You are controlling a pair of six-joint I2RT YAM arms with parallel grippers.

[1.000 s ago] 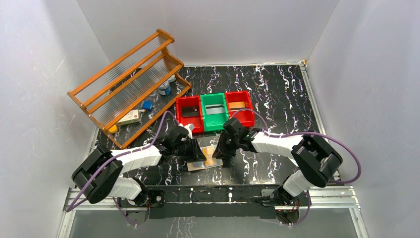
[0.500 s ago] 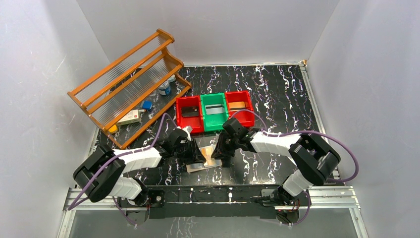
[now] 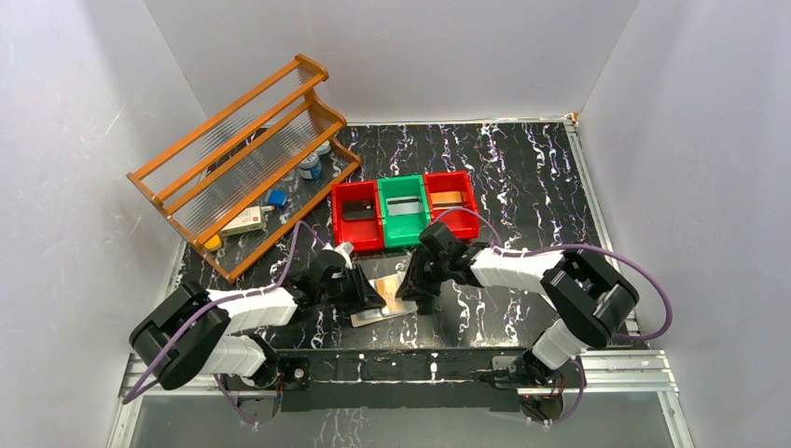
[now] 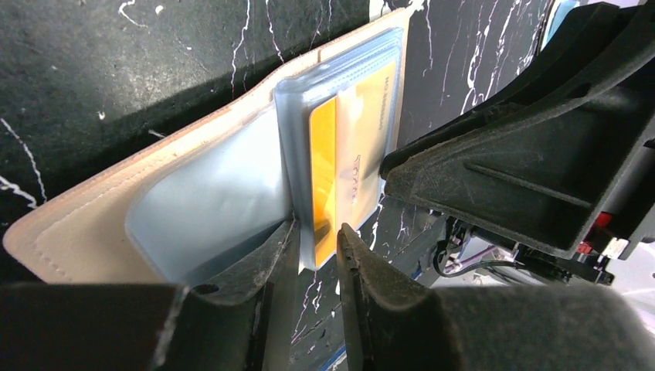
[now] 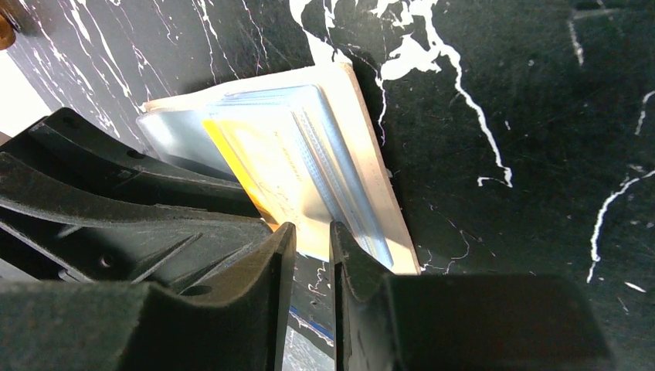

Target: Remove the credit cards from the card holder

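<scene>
Over the last second the left gripper (image 4: pixel 317 229) had drawn back a little toward its own base. Its fingers stood narrow astride the sleeve edge just below the orange-gold card (image 4: pixel 323 170), though whether they actually pinched could not be told. The right gripper (image 5: pixel 311 229) had stayed clamped narrowly on the opposite edge of the card holder (image 4: pixel 77 232). The card was still sleeved, so this looked like the start of the pull.
</scene>
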